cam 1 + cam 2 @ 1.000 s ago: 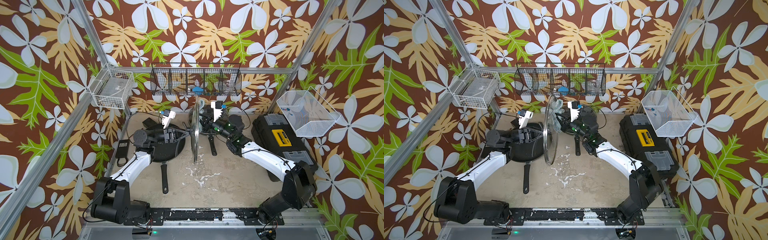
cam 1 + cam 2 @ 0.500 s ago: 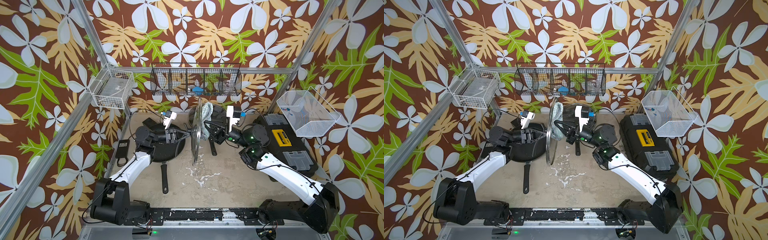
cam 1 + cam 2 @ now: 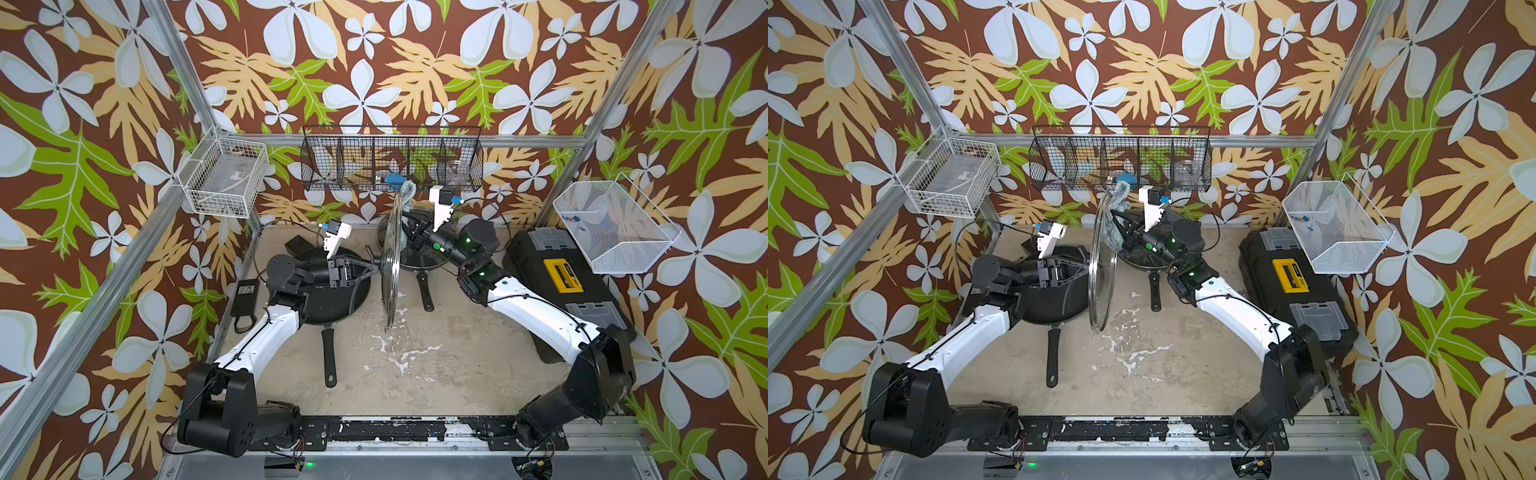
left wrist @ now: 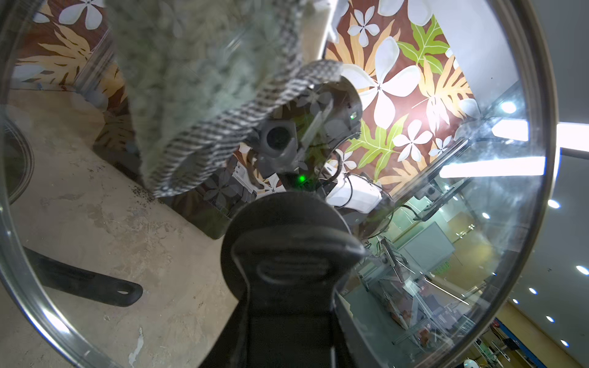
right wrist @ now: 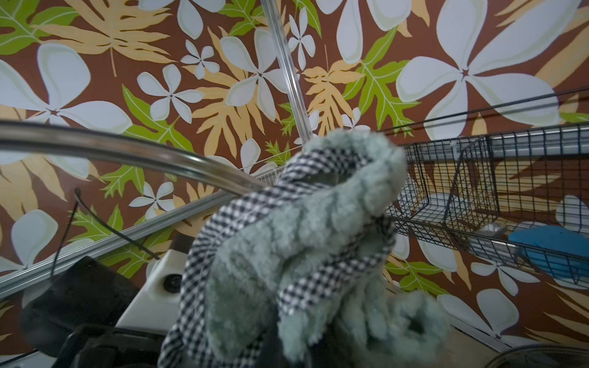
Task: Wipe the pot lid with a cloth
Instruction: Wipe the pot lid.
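Note:
A glass pot lid (image 3: 392,266) (image 3: 1100,266) stands on edge above the table. My left gripper (image 3: 374,266) (image 3: 1084,270) is shut on its black knob (image 4: 287,229) from the left. My right gripper (image 3: 409,226) (image 3: 1121,226) is shut on the grey-teal cloth (image 3: 407,192) (image 3: 1115,216) and presses it on the lid's other face, near the top rim. Through the glass (image 4: 446,223) the cloth (image 4: 197,95) shows flattened against it. In the right wrist view the cloth (image 5: 302,239) hides the fingers and reaches the metal rim (image 5: 127,149).
A black frying pan (image 3: 332,299) lies under the left arm, its handle (image 3: 328,357) towards the front. A second pan (image 3: 419,257) sits behind the lid. A black toolbox (image 3: 561,274) is on the right. Wire baskets (image 3: 390,164) (image 3: 226,180) (image 3: 611,226) hang on the walls.
The right arm has swung and carried the cloth up the lid's face to its top rim. The left gripper has kept the lid in place.

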Controlling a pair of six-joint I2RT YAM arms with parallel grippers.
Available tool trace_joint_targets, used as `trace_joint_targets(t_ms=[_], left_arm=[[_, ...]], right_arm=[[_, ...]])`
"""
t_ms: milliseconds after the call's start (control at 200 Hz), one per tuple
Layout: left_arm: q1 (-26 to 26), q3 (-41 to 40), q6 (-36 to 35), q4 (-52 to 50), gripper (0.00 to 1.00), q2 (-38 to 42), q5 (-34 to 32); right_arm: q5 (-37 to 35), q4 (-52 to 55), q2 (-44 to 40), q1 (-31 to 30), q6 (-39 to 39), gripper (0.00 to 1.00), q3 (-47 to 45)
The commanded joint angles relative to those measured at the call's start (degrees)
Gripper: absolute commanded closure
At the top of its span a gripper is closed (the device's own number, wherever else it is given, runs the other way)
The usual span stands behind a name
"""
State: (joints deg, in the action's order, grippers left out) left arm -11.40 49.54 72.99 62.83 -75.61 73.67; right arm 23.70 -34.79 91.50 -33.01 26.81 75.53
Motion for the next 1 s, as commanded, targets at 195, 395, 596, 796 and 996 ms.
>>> trace_joint_targets(t_ms=[195,395,596,796,996], left_arm=[[-0.09,0.6,-0.43,5.87,1.0,1.0,-1.2],[-0.03,0.03,-2.67,3.4,1.0,0.27,-2.14],[0.13,0.37,-3.51,2.43,1.0,-0.64,-3.12],[0.19,0.21,-3.18,2.96,1.0,-1.18,-3.28],[0.19,-0.13,-0.07,7.32,1.0,-1.52,-3.02]], right_arm=[[2.57,-0.08,0.18,0.06,1.45,1.0,-2.01],[7.91,-5.35,-8.56,-1.27,-0.4,1.0,-6.31],[14.37,-10.76,-16.92,-4.04,-1.84,1.0,-12.56],[11.99,-7.88,-16.72,-4.67,-4.91,1.0,-10.98],[2.46,-0.64,-6.28,-1.81,-3.11,1.0,-1.91]])
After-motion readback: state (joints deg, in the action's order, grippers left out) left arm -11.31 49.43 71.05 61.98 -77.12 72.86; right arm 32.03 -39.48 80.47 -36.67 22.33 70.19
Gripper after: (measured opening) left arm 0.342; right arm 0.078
